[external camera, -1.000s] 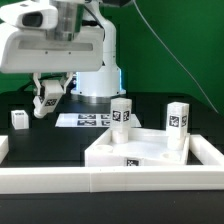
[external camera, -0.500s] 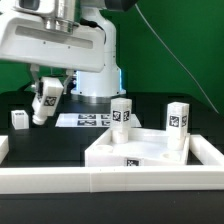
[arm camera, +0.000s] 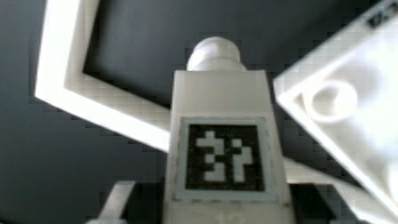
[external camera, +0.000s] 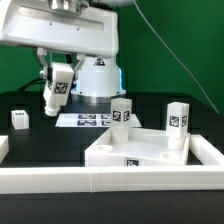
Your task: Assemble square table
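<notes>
gripper [external camera: 58,74]: clamped on small white tagged block leg [external camera: 56,95], tilted, above black table [external camera: 40,135]
slab: large white square plastic slab with raised rim [external camera: 150,150], flat on table
other legs: upright leg [external camera: 121,113] and second upright leg [external camera: 177,120] at slab's far edge; loose leg [external camera: 20,118] apart

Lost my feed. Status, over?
Gripper shut on leg, held above table. Slab has two legs upright; fourth leg sits apart. Nothing between held leg and slab.

Exterior view: low, behind border wall [external camera: 60,182] along frame bottom, facing robot base [external camera: 97,78]. Wrist view: close, looking down along held leg [arm camera: 222,130] — shared: leg, slab [external camera: 150,152].
</notes>
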`<state>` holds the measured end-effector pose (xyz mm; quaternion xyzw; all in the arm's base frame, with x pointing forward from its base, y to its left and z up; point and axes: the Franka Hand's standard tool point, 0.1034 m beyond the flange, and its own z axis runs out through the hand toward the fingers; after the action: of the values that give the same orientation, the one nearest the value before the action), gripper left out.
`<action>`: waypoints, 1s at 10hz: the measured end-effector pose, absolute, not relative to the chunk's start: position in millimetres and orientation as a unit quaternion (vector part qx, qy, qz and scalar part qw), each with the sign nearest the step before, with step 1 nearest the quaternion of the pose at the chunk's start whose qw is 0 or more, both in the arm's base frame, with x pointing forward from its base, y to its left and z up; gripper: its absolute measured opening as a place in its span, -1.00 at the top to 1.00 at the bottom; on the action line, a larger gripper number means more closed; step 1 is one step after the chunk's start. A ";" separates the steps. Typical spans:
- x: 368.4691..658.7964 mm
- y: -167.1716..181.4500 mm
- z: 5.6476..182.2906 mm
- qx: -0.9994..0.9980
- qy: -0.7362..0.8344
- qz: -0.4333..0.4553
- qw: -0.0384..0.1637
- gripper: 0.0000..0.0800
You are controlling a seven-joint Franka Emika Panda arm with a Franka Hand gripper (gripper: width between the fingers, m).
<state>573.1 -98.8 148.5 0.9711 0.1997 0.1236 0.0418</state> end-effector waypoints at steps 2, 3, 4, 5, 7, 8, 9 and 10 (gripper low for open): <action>586.4 -101.3 158.2 0.978 0.165 0.130 0.016 0.27; 584.9 -100.5 156.4 0.977 0.167 0.128 0.017 0.27; 584.4 -100.3 155.9 0.977 0.167 0.128 0.017 0.27; 584.3 -100.8 155.9 0.978 0.167 0.128 0.017 0.27; 583.4 -94.7 153.4 0.983 0.135 0.126 0.009 0.27; 584.2 -77.3 149.1 0.986 0.109 0.123 -0.001 0.27; 591.5 -57.0 148.8 0.987 0.099 0.126 -0.007 0.27; 601.6 -46.3 152.6 0.988 0.081 0.129 -0.014 0.27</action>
<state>601.6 -46.3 152.6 0.9883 0.0808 0.1285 -0.0141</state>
